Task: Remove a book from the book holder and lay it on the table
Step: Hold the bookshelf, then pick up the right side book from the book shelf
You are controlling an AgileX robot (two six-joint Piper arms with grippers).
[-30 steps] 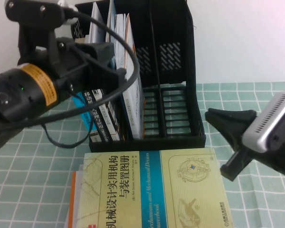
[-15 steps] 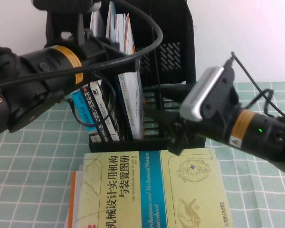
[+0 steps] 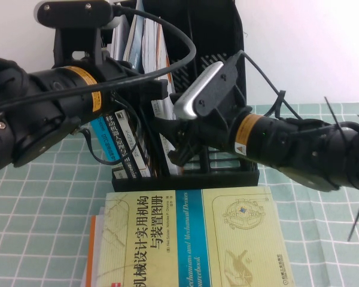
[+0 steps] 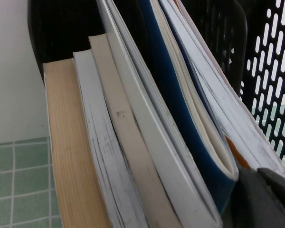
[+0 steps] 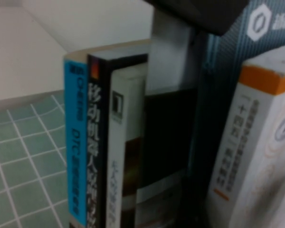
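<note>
Books (image 3: 145, 128), both tools (image 3: 167, 143) alongside

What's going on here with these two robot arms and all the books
Both arms are reaching into the black book holder, which holds upright books in its left compartment. The left claw is up at the tops of the books; the right claw is low at the holder's front, beside their spines. Neither visibly grips a book yet. A large yellow book already lies flat on the green tiled table in front of the holder.
</note>
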